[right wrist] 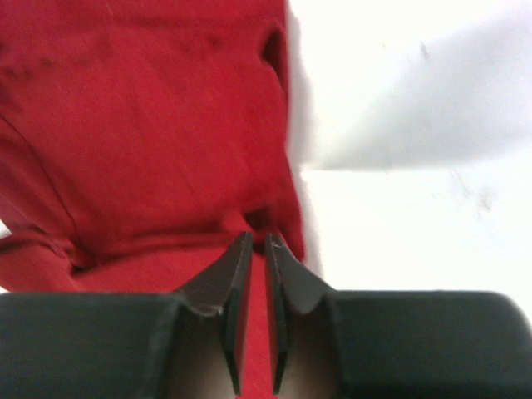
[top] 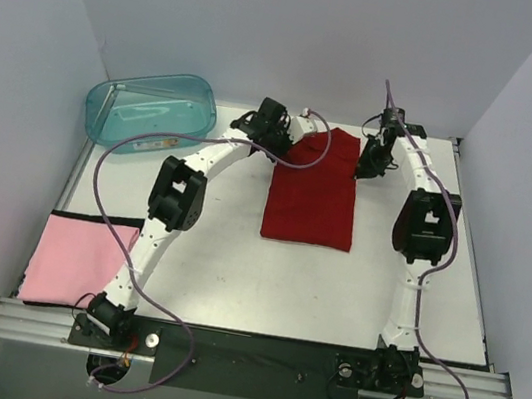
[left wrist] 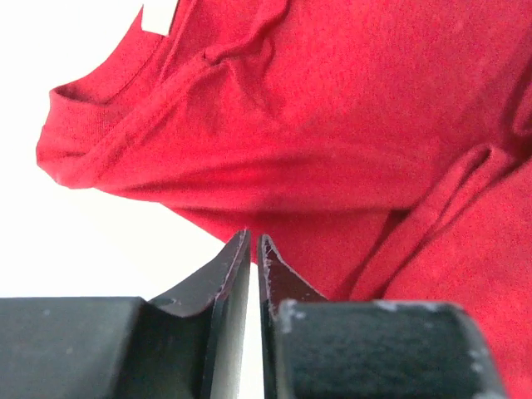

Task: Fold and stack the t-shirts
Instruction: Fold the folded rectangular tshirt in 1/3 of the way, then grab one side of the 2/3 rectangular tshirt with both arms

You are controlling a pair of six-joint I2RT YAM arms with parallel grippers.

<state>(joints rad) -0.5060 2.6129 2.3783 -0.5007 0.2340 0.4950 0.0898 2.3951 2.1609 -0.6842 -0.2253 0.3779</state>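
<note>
Red cloth of the shirt (left wrist: pixel 332 125) is filling the left wrist view. The left fingers (left wrist: pixel 229 278) are sitting nearly together with their tips at its edge, but I cannot tell whether they are pinching it. In the right wrist view, the right fingers (right wrist: pixel 223 283) are opening over the red cloth. From above, both are working at the far end of the shirt, which is lying folded long in the middle of the tabletop (top: pixel 225 264). Lifting both near corners evenly and carrying them squarely to the far end is looking best.
</note>
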